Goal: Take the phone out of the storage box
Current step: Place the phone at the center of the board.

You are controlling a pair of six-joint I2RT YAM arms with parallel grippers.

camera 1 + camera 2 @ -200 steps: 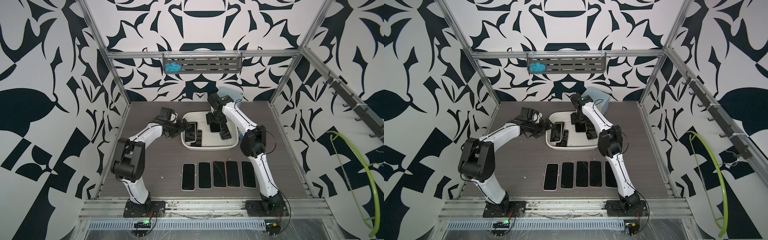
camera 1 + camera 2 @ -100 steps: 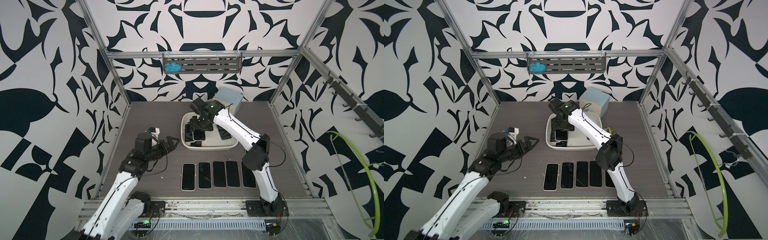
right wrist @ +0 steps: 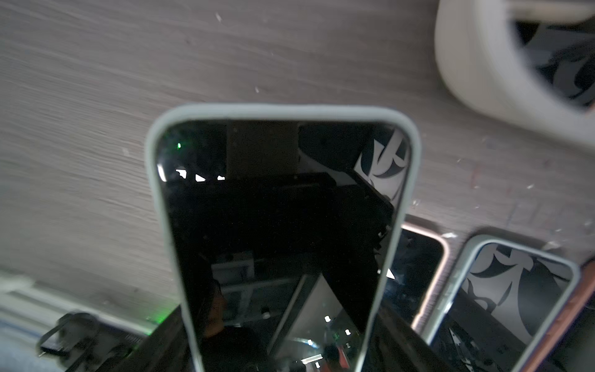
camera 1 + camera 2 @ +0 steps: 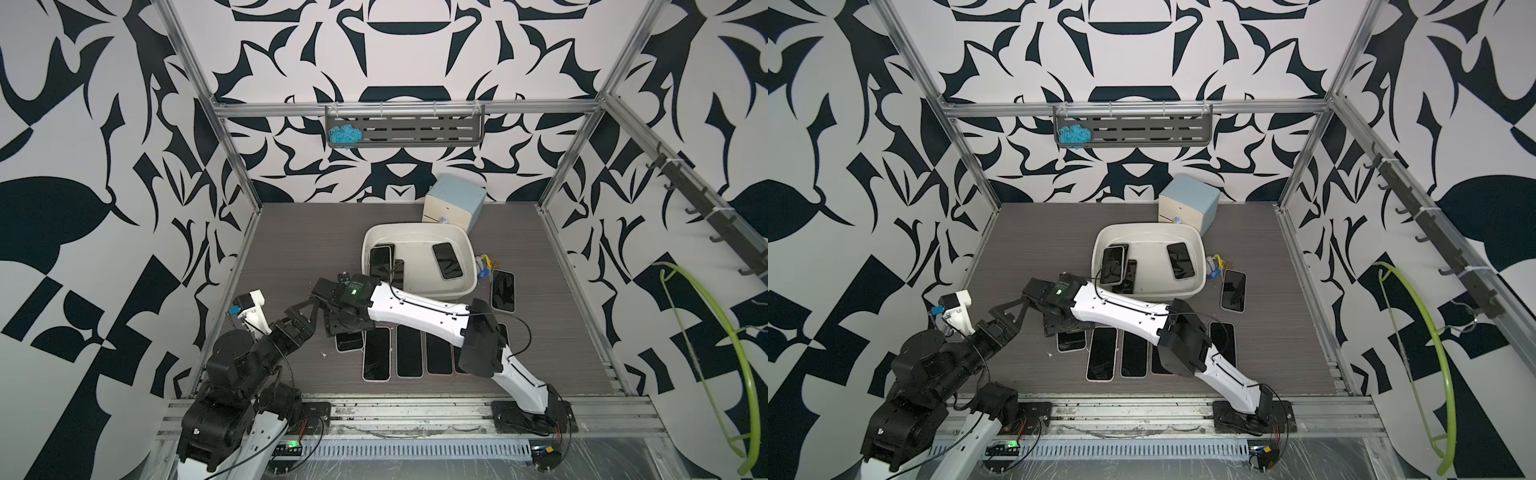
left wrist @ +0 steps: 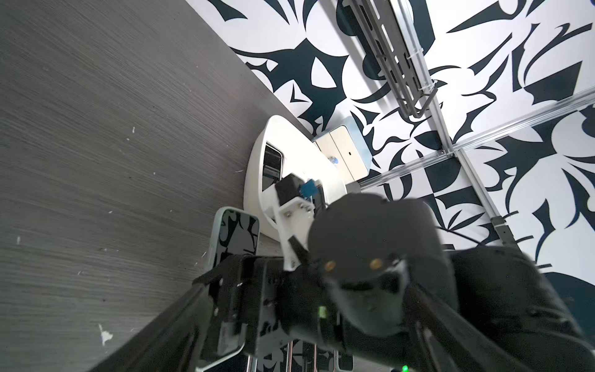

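So it can join the row (image 4: 409, 351), the right claw (image 4: 347, 327) is clamping a phone (image 4: 348, 343); the left claw (image 4: 312, 313) is gaping empty.

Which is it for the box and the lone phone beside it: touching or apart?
Apart. Both top views show bare table between box and lone phone.

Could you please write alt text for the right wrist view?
A phone in a pale case, its dark screen up, fills the view above the grey wood-grain table. Beside it lie more phones, and a corner of the storage box shows beyond.
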